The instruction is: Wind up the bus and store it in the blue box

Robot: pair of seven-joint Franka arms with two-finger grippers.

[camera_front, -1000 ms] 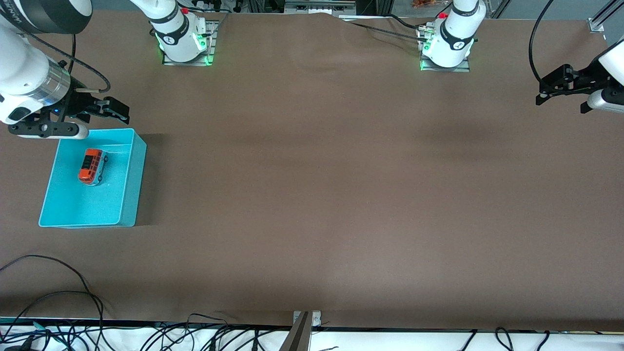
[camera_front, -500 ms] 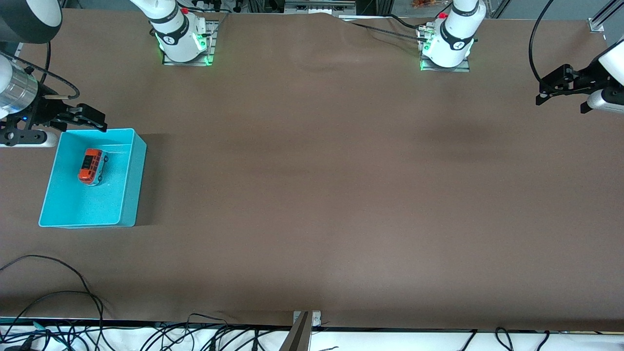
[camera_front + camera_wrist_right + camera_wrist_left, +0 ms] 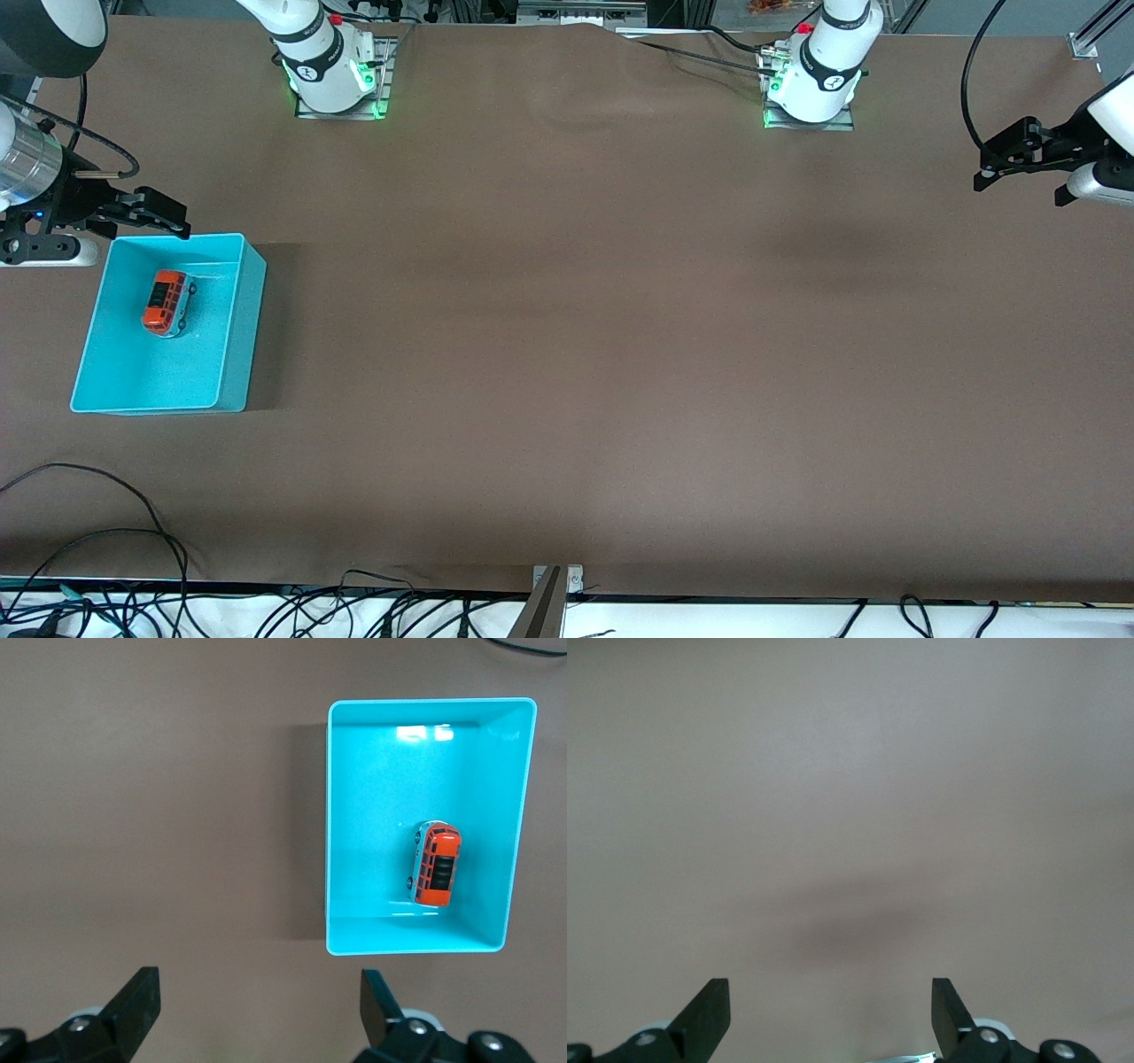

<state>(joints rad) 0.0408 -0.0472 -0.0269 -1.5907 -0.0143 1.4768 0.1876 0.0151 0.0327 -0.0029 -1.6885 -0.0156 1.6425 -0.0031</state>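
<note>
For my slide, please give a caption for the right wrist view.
Orange bus resting inside the blue box, with the open right gripper above bare table beside it.

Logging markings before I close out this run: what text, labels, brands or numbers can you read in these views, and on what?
No text can be read.
Bus in the blue box: no lettering shows on its roof.
Blue box: plain walls, no label.
Arm bases: a small round dark mark on each collar, too small to read.

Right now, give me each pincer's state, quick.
Left pincer: open, holding nothing, over bare table.
Right pincer: open, holding nothing, by the blue box; bus lies inside.
</note>
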